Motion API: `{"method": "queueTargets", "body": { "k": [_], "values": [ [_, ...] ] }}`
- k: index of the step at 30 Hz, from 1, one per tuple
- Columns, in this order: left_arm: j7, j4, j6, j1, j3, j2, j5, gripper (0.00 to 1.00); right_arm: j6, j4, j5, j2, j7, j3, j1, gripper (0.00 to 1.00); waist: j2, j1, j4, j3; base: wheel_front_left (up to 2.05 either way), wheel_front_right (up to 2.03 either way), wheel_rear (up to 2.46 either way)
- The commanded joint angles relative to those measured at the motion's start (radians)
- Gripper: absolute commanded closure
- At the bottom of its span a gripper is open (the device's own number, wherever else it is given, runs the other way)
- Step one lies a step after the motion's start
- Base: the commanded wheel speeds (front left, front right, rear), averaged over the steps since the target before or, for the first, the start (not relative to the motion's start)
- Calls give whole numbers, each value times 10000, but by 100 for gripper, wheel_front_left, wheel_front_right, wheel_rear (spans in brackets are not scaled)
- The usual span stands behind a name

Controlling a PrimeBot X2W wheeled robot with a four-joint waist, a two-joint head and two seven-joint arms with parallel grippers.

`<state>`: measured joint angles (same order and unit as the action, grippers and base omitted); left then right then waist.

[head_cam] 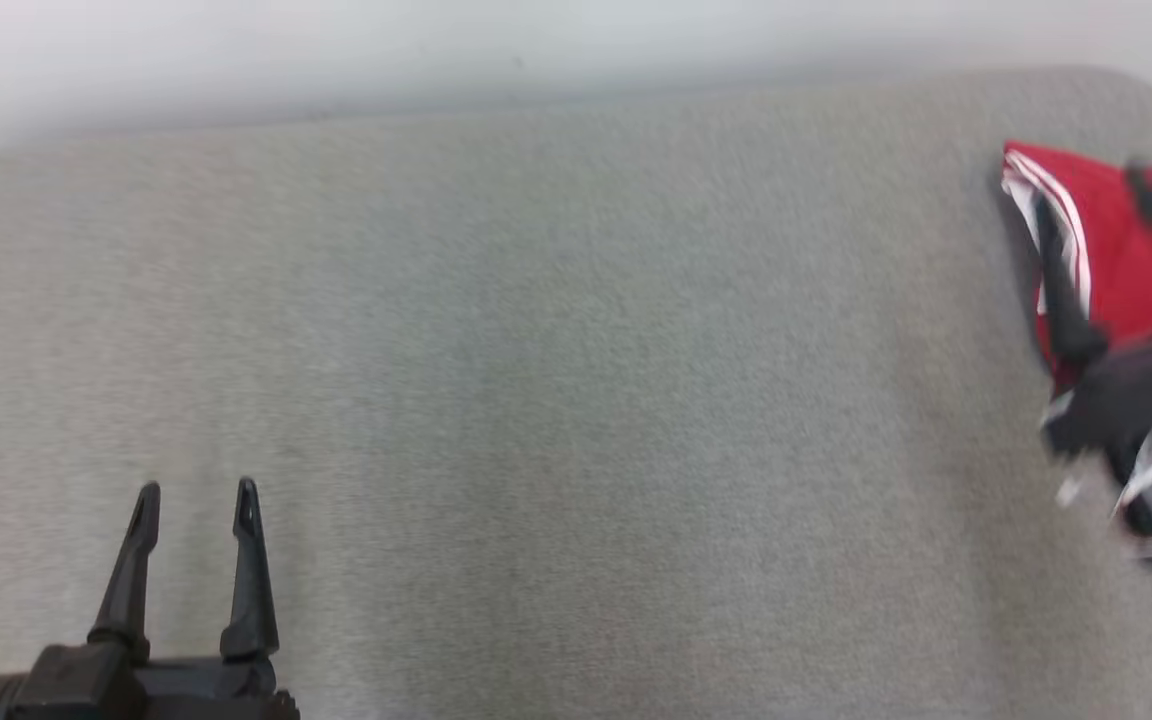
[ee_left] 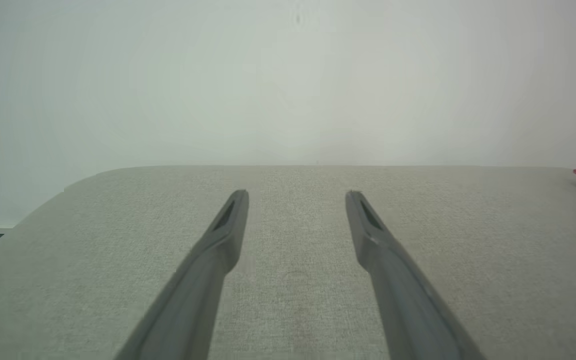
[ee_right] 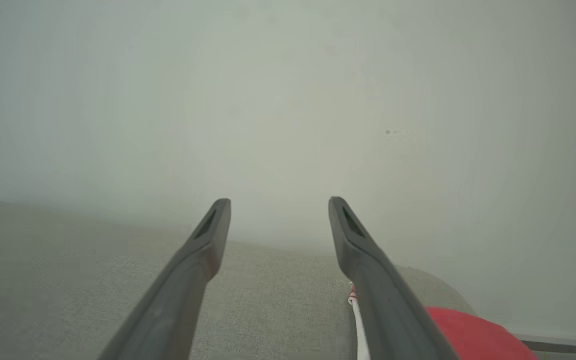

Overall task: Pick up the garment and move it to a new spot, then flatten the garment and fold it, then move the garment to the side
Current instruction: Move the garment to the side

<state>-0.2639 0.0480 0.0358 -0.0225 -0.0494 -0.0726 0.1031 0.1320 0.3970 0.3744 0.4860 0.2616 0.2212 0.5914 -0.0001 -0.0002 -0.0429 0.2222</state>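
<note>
Two grippers are on show, and both are spread wide with nothing held. The left gripper (head_cam: 197,485) is seen low at the near left of the grey bench (head_cam: 576,350), its fingers pointed away over bare surface. The red garment (head_cam: 1111,260), white-striped along one edge, is found at the far right end of the bench, partly cut off by the frame. The right gripper (head_cam: 1086,185) is poised directly over it, blurred, with a finger to either side of the red cloth in the head view; the fabric is not touched. From the right wrist, the garment is seen low and right of the fingers. The striped edge appears to run roughly along the fingers' line. The right arm is judged far the nearer, so any grasp would be expected from it, the left being well apart across the bench.
</note>
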Motion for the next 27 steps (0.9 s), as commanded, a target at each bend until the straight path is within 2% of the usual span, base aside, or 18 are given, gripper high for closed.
{"method": "queueTargets", "body": {
  "k": [1,7,17,27],
  "values": [
    [2,-60,27,215,-46,30,45,0,-33,-306,-178,-282,38,-321,-623,0,1,2,615,-716,0,0,0],
    [2,-307,58,396,-85,72,98,0,-33,-1639,-882,-1508,-59,-1354,-3075,0,1,2,877,-1189,0,0,0],
    [2,-486,17,810,-53,150,223,0,-33,-3623,-1602,-3121,-486,-1999,-5785,0,1,2,780,-1712,0,0,0],
    [2,-782,148,898,10,145,268,0,-33,-4196,-1950,-3890,-468,-2234,-6903,0,1,2,614,-1863,0,0,0]
  ]
}}
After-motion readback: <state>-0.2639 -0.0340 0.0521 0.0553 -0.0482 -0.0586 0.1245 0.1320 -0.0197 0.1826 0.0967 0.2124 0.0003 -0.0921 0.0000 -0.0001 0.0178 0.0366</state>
